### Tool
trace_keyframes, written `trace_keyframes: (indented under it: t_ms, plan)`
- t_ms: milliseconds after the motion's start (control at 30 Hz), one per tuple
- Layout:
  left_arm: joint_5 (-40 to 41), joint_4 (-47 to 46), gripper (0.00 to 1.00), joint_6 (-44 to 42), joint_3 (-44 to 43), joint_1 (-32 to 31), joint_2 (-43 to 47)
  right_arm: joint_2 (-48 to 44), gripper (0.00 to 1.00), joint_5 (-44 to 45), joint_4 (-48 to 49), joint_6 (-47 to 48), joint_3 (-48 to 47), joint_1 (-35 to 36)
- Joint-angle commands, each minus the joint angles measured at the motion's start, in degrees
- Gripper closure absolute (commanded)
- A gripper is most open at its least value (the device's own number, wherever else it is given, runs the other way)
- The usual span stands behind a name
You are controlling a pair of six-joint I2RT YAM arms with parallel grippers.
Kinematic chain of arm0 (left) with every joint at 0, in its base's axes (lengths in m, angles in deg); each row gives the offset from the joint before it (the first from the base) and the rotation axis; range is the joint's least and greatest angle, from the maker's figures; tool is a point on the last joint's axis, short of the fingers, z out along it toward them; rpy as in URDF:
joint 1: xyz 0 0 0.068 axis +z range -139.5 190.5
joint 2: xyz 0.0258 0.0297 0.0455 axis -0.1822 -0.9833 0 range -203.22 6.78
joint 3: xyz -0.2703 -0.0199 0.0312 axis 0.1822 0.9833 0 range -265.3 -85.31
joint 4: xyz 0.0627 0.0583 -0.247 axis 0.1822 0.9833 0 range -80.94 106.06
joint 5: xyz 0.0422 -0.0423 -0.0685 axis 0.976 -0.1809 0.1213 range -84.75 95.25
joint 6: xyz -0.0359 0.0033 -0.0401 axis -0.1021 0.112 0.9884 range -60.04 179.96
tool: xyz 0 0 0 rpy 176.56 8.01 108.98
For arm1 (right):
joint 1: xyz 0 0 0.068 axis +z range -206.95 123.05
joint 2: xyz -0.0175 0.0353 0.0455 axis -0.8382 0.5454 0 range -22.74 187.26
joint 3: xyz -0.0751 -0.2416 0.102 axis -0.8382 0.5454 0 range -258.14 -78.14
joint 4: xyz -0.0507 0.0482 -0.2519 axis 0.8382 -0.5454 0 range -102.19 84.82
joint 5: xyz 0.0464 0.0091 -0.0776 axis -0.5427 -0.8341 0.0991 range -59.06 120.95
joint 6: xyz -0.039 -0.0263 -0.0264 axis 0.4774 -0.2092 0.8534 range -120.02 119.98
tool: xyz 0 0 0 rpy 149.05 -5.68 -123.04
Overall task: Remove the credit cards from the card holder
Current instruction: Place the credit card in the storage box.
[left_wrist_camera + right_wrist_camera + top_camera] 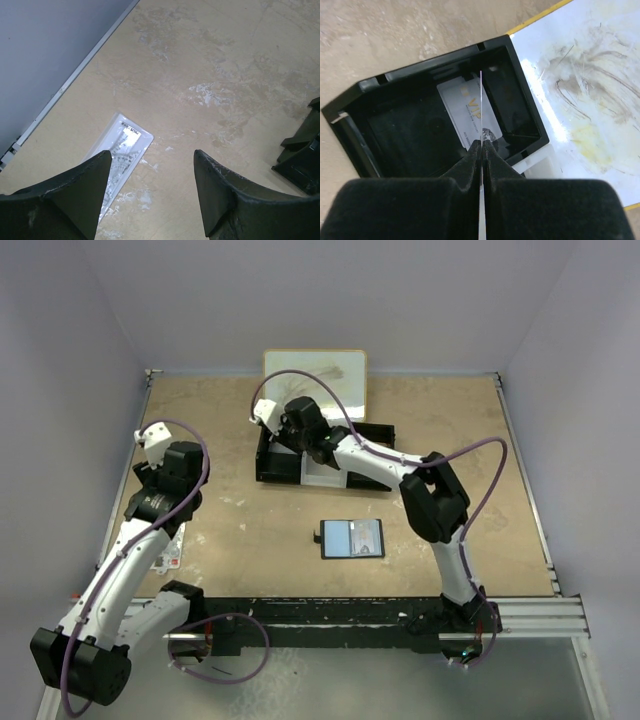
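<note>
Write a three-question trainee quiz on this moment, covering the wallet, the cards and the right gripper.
1. True or false: the small black bifold card holder lies open on the tan table.
2. The right gripper is: A) open and empty; B) shut on a thin card held edge-on; C) shut on the card holder.
3. Where does the white VIP-printed card lie?
Key: 1 true; 2 B; 3 inside a compartment of the black plastic tray, under the right gripper.

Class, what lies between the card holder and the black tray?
Nothing: the top view shows bare table between card holder and tray.
</note>
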Motion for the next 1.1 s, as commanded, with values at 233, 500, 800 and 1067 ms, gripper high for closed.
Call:
trace_keyframes:
  t_ms: [233, 500, 800, 1067]
  plan:
    - [0.44, -1.18, 0.35, -0.82, -0.19, 0.37, 1.0, 5.17, 1.0, 6.17, -7.94, 8.71, -10.66, 0.97]
    - [3.4, -0.39, 0.35, 0.1, -0.5, 0.37, 3.98, 10.55, 1.0, 8.37, -7.86, 10.57, -15.02, 1.52]
    - [10.72, 1.22, 0.34, 2.96, -0.33, 0.37, 12.0, 14.51, 1.0, 11.32, -5.59, 14.06, -17.61, 1.52]
    - [13.82, 1.08, 0.33, 3.94, 0.27, 0.42, 18.39, 16.64, 0.97, 14.05, -4.99, 17.71, -18.11, 1.79]
